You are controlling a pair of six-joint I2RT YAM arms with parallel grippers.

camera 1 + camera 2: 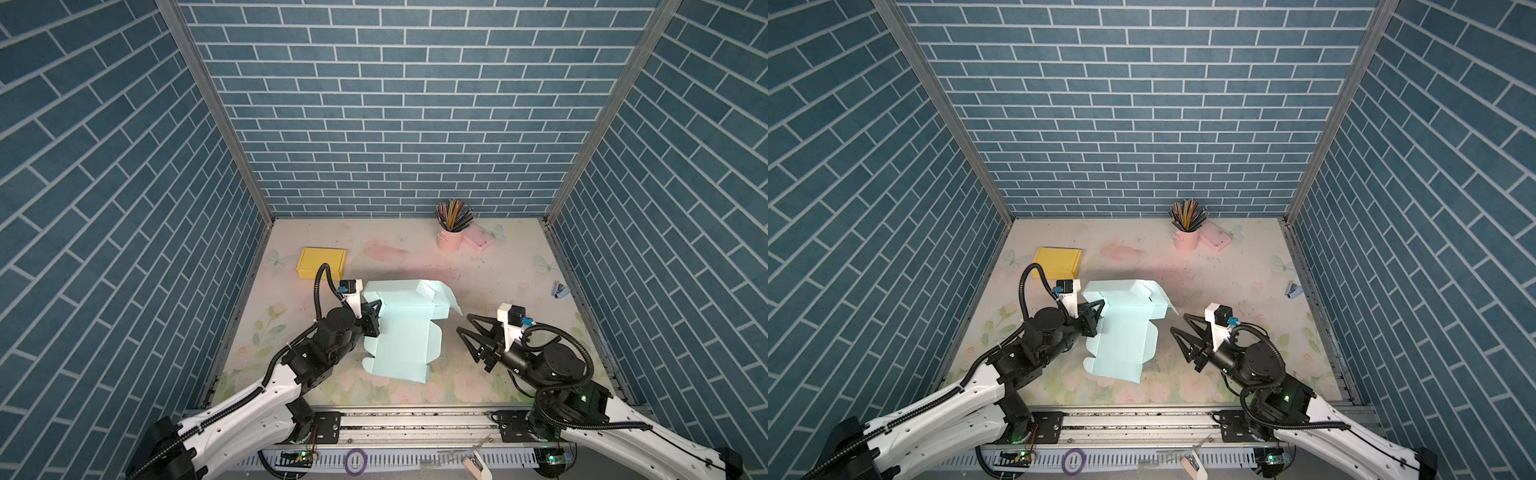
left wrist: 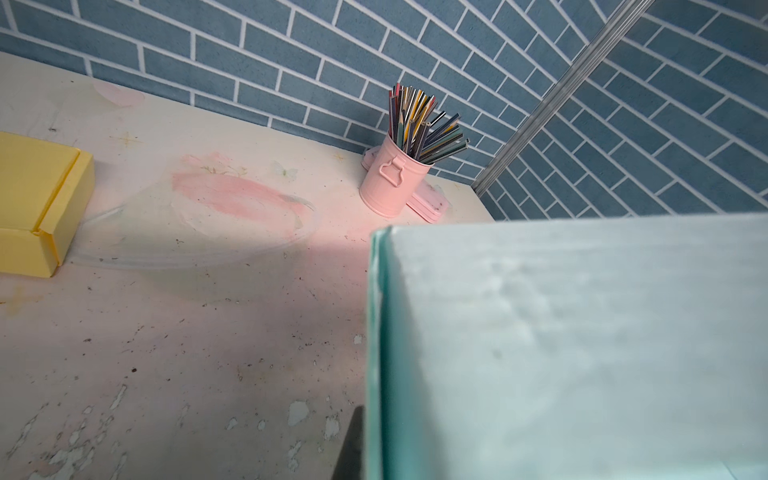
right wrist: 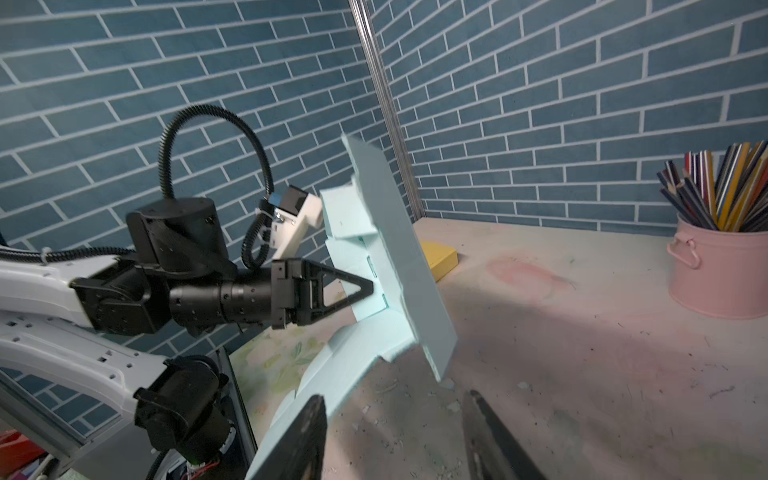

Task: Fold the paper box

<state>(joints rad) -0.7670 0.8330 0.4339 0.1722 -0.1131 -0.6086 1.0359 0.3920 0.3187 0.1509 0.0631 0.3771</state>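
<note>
L gripper (image 1: 379,304): pinching left edge of pale-blue paper box blank (image 1: 399,336), mid-frame, far end tipped up; prob. anchoring it for folding. R gripper (image 1: 463,323): jaws spread, empty, right of centre, near raised flap (image 1: 446,300); prob. ready to push it.

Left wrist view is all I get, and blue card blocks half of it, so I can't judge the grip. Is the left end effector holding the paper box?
Observer: Yes. The right wrist view shows the left end effector shut on a side flap of the paper box.
Operator: And the other arm?
Observer: In both top views the right end effector is open, holds nothing and is apart from the box's right side.
Operator: Is the box lying flat?
Observer: No. The panel facing the right end effector stands tilted up, nearly upright.
</note>
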